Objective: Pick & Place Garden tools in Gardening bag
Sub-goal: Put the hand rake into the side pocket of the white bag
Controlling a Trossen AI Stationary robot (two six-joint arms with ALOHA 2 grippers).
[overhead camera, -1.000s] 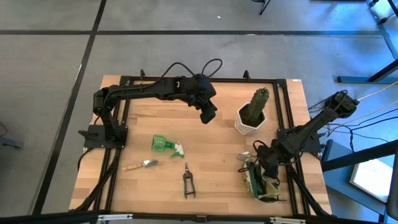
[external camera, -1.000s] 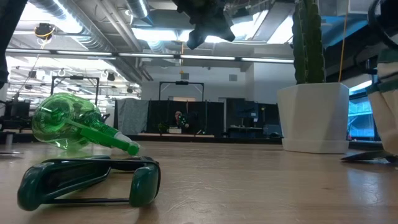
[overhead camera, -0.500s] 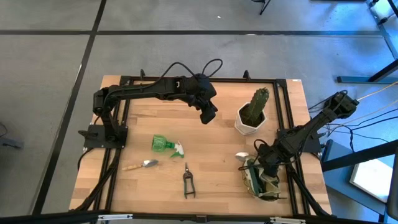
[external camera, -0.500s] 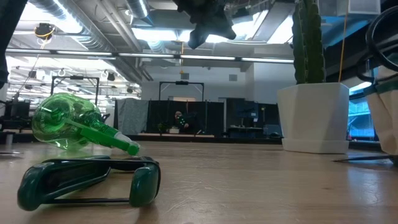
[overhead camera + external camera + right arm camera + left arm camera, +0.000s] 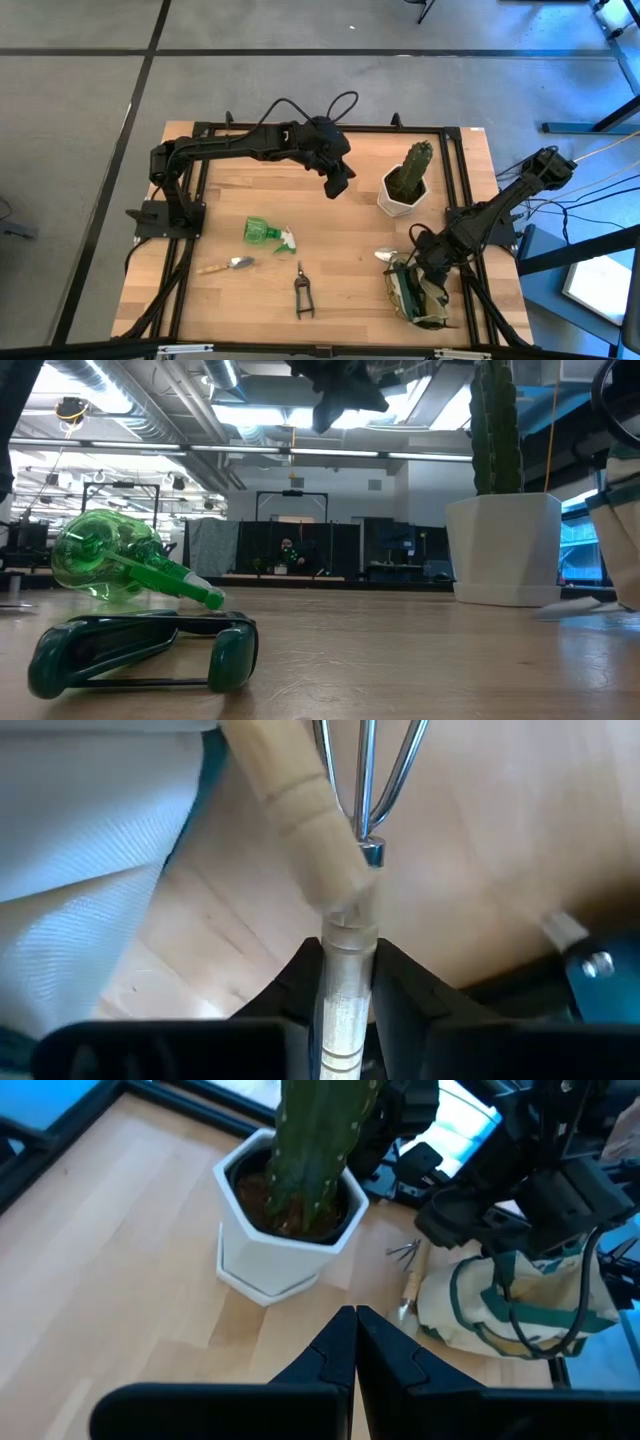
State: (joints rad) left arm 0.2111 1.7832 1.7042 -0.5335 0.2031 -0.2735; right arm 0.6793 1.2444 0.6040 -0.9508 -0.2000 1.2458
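High view: my right gripper (image 5: 412, 262) sits at the mouth of the olive-khaki fabric gardening bag (image 5: 420, 293), holding a wood-handled hand fork beside a silver trowel (image 5: 388, 254) whose blade juts toward table centre; I count one more silver trowel (image 5: 228, 265), one green spray bottle (image 5: 268, 233), one black pruning shears (image 5: 303, 291) and one cactus in a white pot (image 5: 406, 183). Left wrist view: my left gripper (image 5: 355, 1342), fingers together and empty, hangs beside that pot. Right wrist view: the fingers clamp the wooden handle (image 5: 344, 982), its long axis running straight ahead beside the bag's fabric.

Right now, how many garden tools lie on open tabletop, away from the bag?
3: green spray bottle left of centre, trowel nearer the front edge, shears right of the trowel. Right gripper holds a wooden-handled tool at the bag; more may hide inside.
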